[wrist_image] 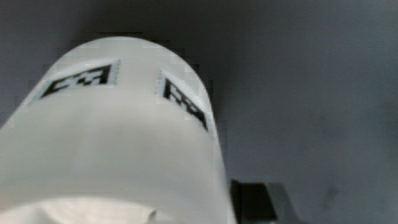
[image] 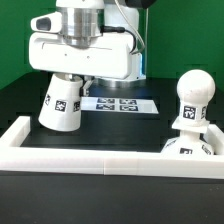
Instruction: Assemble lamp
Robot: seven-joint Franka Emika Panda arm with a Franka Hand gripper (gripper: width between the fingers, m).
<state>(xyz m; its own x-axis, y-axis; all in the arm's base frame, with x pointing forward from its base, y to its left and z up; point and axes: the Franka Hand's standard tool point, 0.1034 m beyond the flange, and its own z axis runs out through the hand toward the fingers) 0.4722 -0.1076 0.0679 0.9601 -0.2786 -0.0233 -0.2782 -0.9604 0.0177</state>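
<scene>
tool [image: 66,80] looks pinched on the lamp shade [image: 62,103], centre-left, low over bench [image: 120,125] | bulb and base [image: 190,120] sit lower right | risk: tilted shade slipping out, grip's hard to see

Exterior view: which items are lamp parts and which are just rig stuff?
Job:
- lamp hood, white tapered piece with tags, under the gripper
- bulb on its base, at the exterior view's right, against the white wall

Not the job:
- marker board, flat on the table
- white wall along the front edge
</scene>
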